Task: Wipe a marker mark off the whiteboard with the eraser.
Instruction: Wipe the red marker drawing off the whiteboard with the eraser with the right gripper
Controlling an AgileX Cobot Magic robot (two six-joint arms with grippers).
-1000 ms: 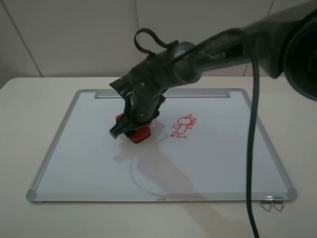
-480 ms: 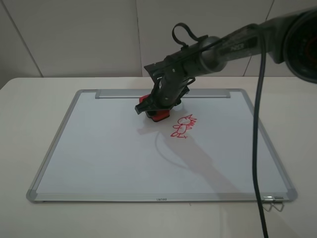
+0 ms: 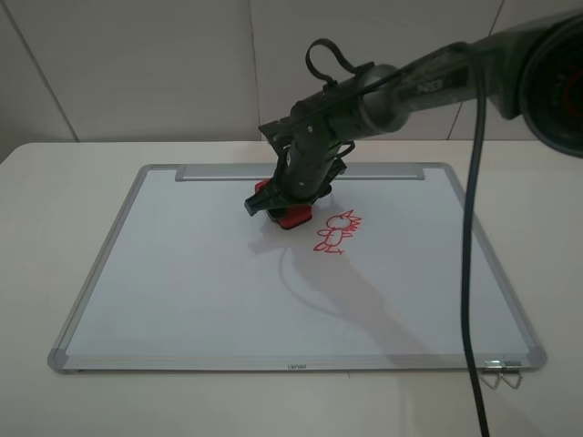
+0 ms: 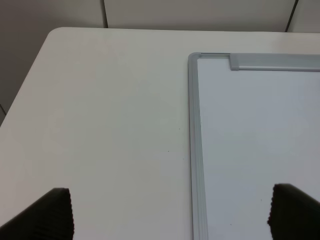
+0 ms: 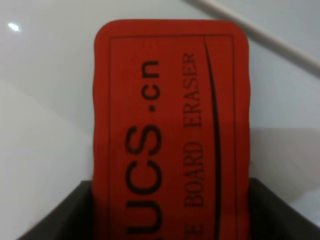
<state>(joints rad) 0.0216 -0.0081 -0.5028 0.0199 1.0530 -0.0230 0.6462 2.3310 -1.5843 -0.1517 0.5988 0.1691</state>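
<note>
The whiteboard [image 3: 182,273] lies flat on the white table. My right gripper [image 3: 276,207] is shut on the red eraser [image 3: 292,217], pressing it on the board near the far edge, left of the upright spiky-crested doodle [image 3: 337,232]. In the right wrist view the eraser [image 5: 170,130] fills the frame, lettering up, between dark fingers [image 5: 65,215]. The doodle is a bird-like marker mark on the board. My left gripper [image 4: 172,215] hangs open over the table short of the whiteboard's [image 4: 250,140] far left corner; the high view does not show it.
The pen-tray strip [image 3: 209,172] runs along the board's far edge. A metal clip [image 3: 503,375] sits at the front right corner. The right arm's black cable [image 3: 469,273] hangs across the board's right side. Bare table [image 4: 100,125] lies left of the board.
My right gripper carried the eraser from the board's left-centre up toward the far edge, then slid slightly back left. The left gripper's motion is unseen.
</note>
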